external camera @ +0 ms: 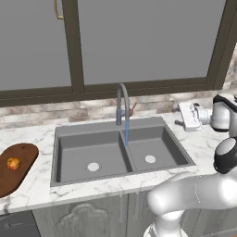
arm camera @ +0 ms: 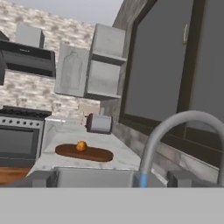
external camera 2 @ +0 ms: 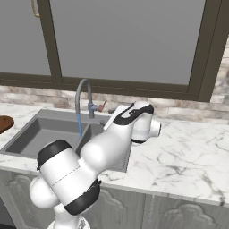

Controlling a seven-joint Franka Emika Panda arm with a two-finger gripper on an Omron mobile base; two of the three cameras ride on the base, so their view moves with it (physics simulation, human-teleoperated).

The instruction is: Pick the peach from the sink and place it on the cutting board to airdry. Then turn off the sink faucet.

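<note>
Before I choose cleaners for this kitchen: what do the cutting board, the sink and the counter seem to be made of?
The cutting board, with the peach on it, looks like dark reddish-brown wood with a smooth finish. The sink looks like matte grey composite or stone; it has no metallic shine, so that is uncertain. The counter looks like polished white marble with grey veins.

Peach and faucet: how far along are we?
Done: the peach sits on the cutting board, left of the sink. In hand: nothing is held; the gripper stands open above the counter right of the sink faucet, facing it. Left: a blue stream runs from the spout into the basin, so the reddish lever has not been turned off.
</note>
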